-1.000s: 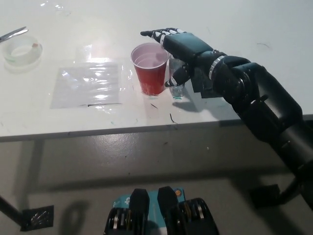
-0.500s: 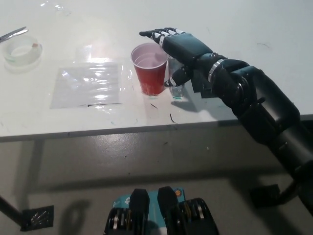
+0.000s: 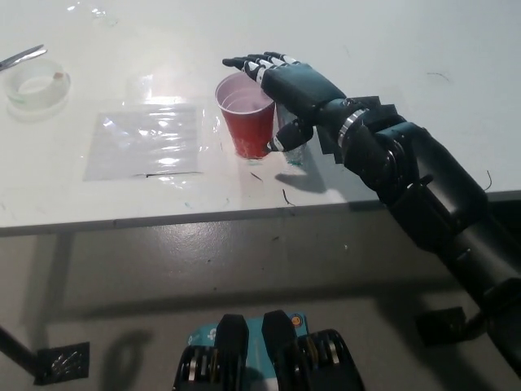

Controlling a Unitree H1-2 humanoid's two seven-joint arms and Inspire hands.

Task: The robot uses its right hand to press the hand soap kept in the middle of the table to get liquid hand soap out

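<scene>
- Fingers [image 3: 248, 63] of my black right hand [image 3: 289, 81] are stretched out flat and apart, gripping nothing, reaching over the far rim of the red cup [image 3: 248, 116].
- From the head view I see the palm hovering above a small clear soap bottle [image 3: 294, 151], which stands on the white bench [image 3: 391, 49] just right of the cup, mostly hidden under the hand.
- I cannot tell whether the palm touches the bottle's top; the thumb hangs down beside it.
- My left hand is out of sight.
- I see a clear plastic sheet [image 3: 146, 140] lying flat on the bench, left of the cup.
- At the far left sits a roll of clear tape [image 3: 34, 84], with a metal tool [image 3: 22, 56] just behind it.
</scene>
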